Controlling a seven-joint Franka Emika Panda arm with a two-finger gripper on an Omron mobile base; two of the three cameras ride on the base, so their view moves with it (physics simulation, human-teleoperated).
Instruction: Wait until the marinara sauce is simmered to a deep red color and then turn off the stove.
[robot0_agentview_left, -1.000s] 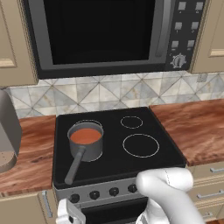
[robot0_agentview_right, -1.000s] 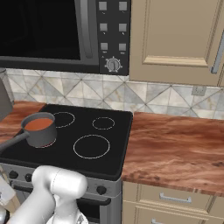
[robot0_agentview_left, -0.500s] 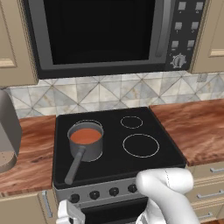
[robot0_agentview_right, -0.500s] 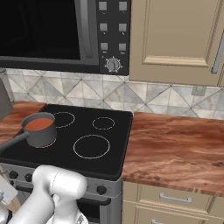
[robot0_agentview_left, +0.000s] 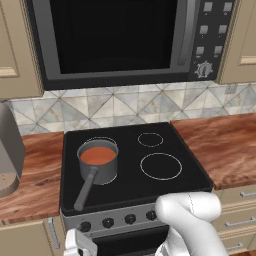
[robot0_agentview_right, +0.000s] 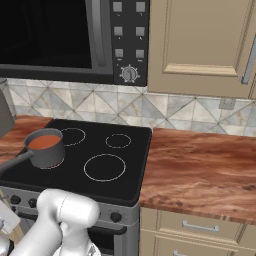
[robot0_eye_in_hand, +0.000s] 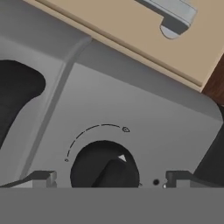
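In the left base view nothing has moved since the earlier pictures: the saucepan (robot0_agentview_left: 98, 161) stands where it stood, on the front left burner of the stove (robot0_agentview_left: 165, 142), and the marinara sauce (robot0_agentview_left: 98, 155) in it shows the same orange-red, flat and smooth, not a deep red. The pan's long handle points toward the front edge, over the grey front panel with its row of black knobs (robot0_agentview_left: 130, 218). The arm (robot0_agentview_left: 192, 222) bends down at the lower right as before, covering the right end of that panel. A grey appliance (robot0_agentview_left: 9, 150) stands on the wooden counter (robot0_agentview_left: 227, 145) to the left of the stove, and the microwave (robot0_agentview_left: 125, 40) hangs above the tiled wall.

In the right base view the scene also matches the earlier one. The saucepan (robot0_agentview_right: 46, 148) sits at the left of the cooktop with the sauce (robot0_agentview_right: 44, 142) level in it, and the three other ring burners are bare. The arm's white elbow (robot0_agentview_right: 67, 212) stands in front of the stove's panel and hides part of it; one knob (robot0_agentview_right: 116, 217) shows just to its right. Beige cabinets (robot0_agentview_right: 205, 40) hang above the counter at the right.

In the hand view the gripper (robot0_eye_in_hand: 108, 179) hovers close to the grey panel, its two finger tips (robot0_eye_in_hand: 43, 178) standing wide apart on either side of a black knob (robot0_eye_in_hand: 105, 168), touching nothing. A thin dial arc and a small white pointer mark the knob. A beige drawer front (robot0_eye_in_hand: 131, 30) with a metal handle lies beyond the panel.
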